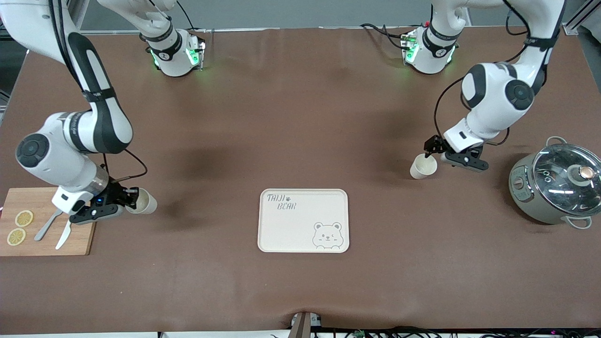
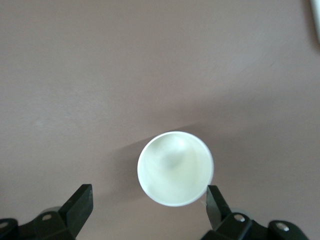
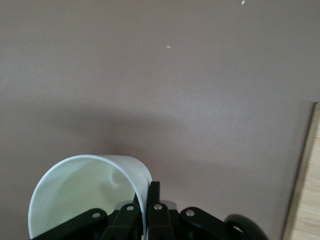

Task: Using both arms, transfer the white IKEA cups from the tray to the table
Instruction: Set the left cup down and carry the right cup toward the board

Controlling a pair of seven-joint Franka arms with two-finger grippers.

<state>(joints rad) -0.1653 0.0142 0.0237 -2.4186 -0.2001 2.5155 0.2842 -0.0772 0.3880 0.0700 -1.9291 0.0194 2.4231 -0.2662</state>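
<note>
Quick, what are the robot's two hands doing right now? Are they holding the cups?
Left gripper: open, beside a white cup standing on the table, not holding it.
Right gripper: shut on the rim of the other white cup.

White IKEA cups: two; one cup stands on the desk, the other cup is in the air
Robot arms: two, each ending in one black two-finger hand; left hand, right hand
Bear-printed tray: one
Grey-green lidded pot: one, with one glass lid
Wooden cutting board: one
Lemon slices: two; one slice, a second slice, both on the board
Cutlery on the board: two pieces, one spoon and one knife
</note>
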